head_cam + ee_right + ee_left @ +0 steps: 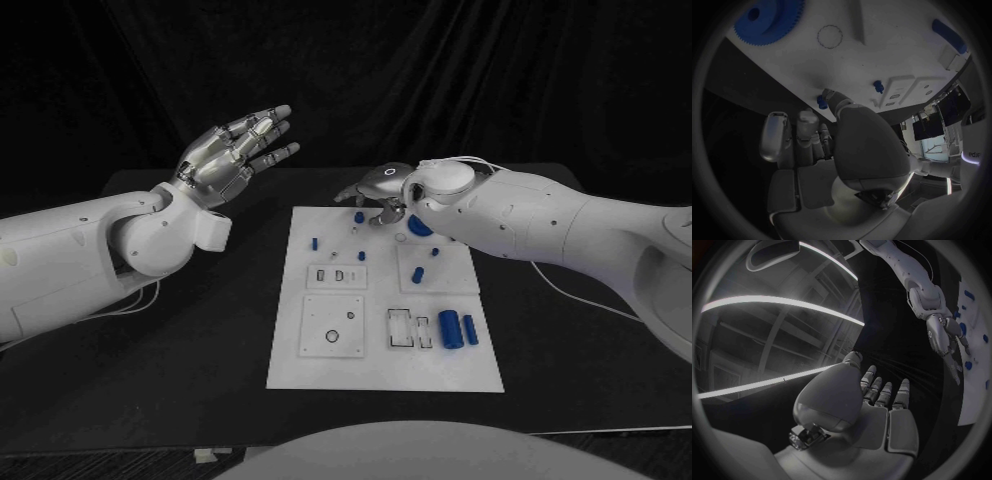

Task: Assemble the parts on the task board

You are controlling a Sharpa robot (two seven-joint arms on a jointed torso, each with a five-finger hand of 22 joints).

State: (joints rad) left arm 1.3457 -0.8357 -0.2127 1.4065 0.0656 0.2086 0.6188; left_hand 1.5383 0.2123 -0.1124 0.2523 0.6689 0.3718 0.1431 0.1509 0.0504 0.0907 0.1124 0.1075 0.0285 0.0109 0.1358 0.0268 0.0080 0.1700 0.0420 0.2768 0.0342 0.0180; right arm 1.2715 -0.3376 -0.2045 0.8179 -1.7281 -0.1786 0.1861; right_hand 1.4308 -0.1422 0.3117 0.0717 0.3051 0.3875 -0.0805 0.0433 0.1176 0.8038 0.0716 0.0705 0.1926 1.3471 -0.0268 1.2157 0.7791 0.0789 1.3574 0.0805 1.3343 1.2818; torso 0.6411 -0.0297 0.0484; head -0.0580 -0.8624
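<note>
The white task board [332, 365] lies mid-table with several small blue parts on it. My right hand [378, 193] hovers over its far edge, fingers curled downward. A small blue peg [358, 215] stands just below them. In the right wrist view the thumb tip sits right beside this peg [822, 102], while the other fingers [804, 131] stay apart from it and hold nothing. A blue gear [418, 225] [766, 21] lies close by. My left hand [238, 150] [876, 412] is raised off the table to the board's left, fingers spread and empty.
Two blue cylinders [459, 329] lie at the board's near right beside a slotted block [407, 330]. More pegs [316, 241] [417, 274] stand across the middle, and another peg [877, 87] is near the thumb. Black table [173, 340] surrounds the board.
</note>
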